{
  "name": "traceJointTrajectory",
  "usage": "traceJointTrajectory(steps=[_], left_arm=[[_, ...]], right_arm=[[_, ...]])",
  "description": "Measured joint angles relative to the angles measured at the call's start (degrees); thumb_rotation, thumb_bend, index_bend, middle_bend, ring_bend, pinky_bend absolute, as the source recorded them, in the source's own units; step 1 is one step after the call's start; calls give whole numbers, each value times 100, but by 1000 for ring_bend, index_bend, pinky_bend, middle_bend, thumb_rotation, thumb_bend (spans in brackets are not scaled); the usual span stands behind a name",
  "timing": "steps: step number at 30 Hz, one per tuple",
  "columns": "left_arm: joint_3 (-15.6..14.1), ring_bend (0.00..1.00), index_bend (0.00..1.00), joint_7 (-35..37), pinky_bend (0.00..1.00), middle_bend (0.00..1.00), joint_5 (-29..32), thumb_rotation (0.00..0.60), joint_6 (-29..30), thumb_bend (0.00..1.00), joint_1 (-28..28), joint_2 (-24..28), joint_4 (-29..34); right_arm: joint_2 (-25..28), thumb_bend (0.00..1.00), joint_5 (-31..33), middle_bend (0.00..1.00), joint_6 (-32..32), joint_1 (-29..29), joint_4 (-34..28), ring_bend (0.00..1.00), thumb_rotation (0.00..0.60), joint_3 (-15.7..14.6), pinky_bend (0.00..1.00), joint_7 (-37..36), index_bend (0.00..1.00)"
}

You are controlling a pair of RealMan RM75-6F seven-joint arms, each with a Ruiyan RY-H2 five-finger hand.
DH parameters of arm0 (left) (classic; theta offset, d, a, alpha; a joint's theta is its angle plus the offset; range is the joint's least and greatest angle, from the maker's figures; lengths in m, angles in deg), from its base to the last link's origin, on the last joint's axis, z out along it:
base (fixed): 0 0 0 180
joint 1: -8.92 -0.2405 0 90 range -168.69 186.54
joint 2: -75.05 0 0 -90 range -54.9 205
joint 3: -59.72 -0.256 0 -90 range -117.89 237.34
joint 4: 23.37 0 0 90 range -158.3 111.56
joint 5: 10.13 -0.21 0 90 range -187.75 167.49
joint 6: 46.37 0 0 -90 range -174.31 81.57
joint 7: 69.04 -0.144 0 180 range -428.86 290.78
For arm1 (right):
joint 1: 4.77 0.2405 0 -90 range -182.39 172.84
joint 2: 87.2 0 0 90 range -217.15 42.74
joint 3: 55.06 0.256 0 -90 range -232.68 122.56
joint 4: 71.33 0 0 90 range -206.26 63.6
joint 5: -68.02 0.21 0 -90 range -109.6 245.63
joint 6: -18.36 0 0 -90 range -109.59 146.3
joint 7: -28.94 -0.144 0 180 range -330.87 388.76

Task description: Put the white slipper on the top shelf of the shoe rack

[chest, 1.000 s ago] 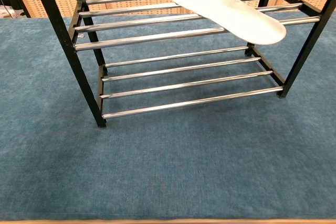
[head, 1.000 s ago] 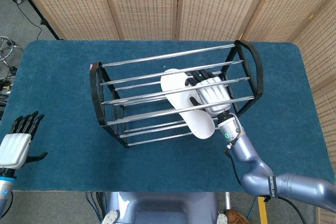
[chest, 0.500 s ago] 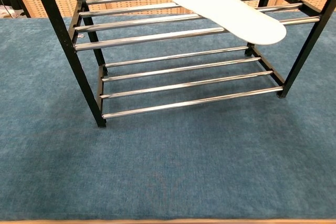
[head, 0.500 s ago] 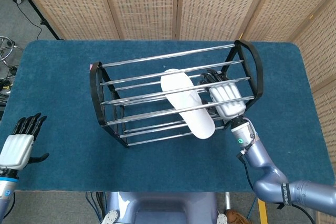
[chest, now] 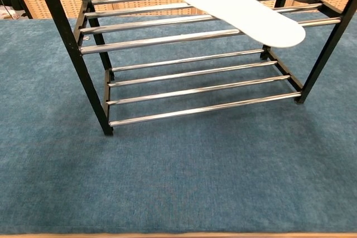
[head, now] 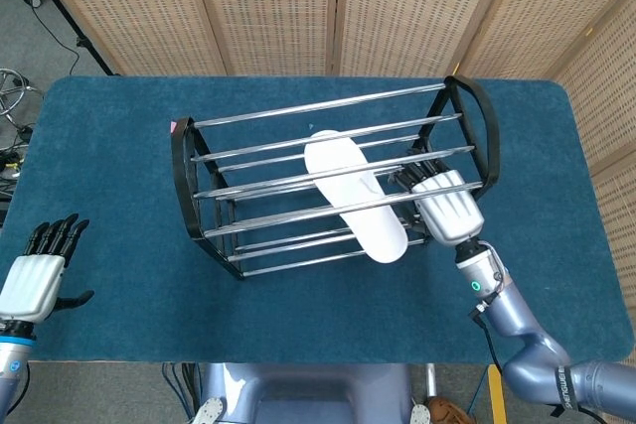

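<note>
**Right hand pulling clear of the slipper on the rack**

Since a second ago, the right hand (head: 446, 208) is drawing back from the white slipper (head: 353, 196), moving toward the robot and off to the right end of the shoe rack (head: 328, 181). Earlier its fingers were lying over the slipper; now they are touching nothing and holding nothing, with dark fingertips pointing toward the rack's rails just beside the slipper. How far apart the fingers are spread is hard to tell from the head view.

The white slipper is lying sole-up or flat across the chrome rails of the middle shelf, set at a diagonal. In the chest view its front end (chest: 279, 29) is jutting past the front rail, hanging out over the blue tabletop (head: 109, 146).

The left hand (head: 38, 270) is hovering at the near left corner of the tabletop, well apart from the rack, fingers extended and empty.

Risk, as a judgement: with the slipper overhanging the front rail, a brush from the withdrawing fingers could be tipping it off the shelf or sliding it between rails.

No brand, label or readable writing is showing on anything but the right arm's black band.
</note>
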Motion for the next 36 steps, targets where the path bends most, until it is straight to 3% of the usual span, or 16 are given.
traceJointTrajectory(steps=[26,36], left_arm=[[-3,0,0,-15,0,0,-44,600,67,0,-23,19,45],[-13,0,0,-52,0,0,-58,600,73,0,-27,10,60]], right_arm=[[577,363,-1369,248,534,-801,-245,164,600,-522,354,-726,359],[786,363,-2162,253,931,-1110,-41,164,600,-820,354,-1125,371]])
